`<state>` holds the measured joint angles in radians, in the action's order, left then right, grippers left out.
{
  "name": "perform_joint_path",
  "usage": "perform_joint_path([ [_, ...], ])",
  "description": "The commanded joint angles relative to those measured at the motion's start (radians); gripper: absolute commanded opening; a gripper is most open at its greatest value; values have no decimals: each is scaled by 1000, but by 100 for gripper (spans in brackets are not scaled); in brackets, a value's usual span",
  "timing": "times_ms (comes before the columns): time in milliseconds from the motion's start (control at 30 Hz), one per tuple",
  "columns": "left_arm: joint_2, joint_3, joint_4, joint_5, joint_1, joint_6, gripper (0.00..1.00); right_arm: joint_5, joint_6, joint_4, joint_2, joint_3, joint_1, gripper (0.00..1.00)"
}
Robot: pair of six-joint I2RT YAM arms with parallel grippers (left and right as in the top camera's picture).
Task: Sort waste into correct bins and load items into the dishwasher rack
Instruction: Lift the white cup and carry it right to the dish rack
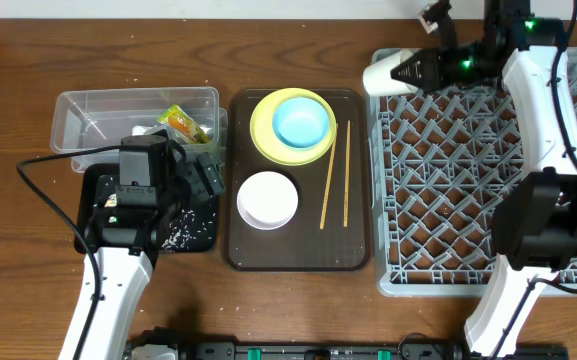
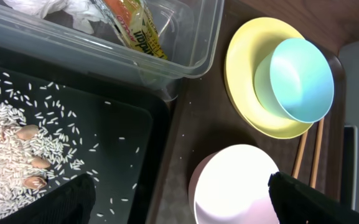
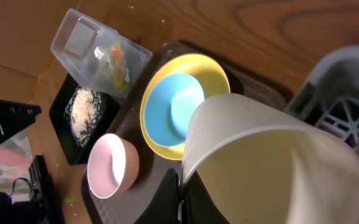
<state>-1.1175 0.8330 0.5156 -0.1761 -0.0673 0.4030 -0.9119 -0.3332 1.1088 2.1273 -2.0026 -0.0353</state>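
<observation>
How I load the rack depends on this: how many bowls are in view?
2. The light blue bowl sits on the yellow plate at the brown tray's far end; the whitish bowl stands on the tray nearer the robot, beside the chopsticks. None appears hidden.

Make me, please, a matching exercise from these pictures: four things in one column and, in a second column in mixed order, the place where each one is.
Column one
1. snack wrapper
2. rice grains
3. light blue bowl
4. white cup

Column two
a. on the yellow plate
b. gripped by the right tool
c. in the black tub
d. in the clear tub

Right pairs: 1-d, 2-c, 3-a, 4-b.
</observation>
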Motion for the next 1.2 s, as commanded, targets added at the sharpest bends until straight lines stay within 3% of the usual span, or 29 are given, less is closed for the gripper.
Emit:
perform_joint_path([
  [0, -7, 26, -3, 13, -2, -6, 92, -51, -35, -39, 7, 64, -11, 1],
  [267, -7, 26, -3, 13, -2, -6, 91, -106, -34, -150, 7, 184, -24, 1],
  [1167, -7, 26, -2, 13, -2, -6, 92, -34, -76, -272, 7, 371, -65, 2],
])
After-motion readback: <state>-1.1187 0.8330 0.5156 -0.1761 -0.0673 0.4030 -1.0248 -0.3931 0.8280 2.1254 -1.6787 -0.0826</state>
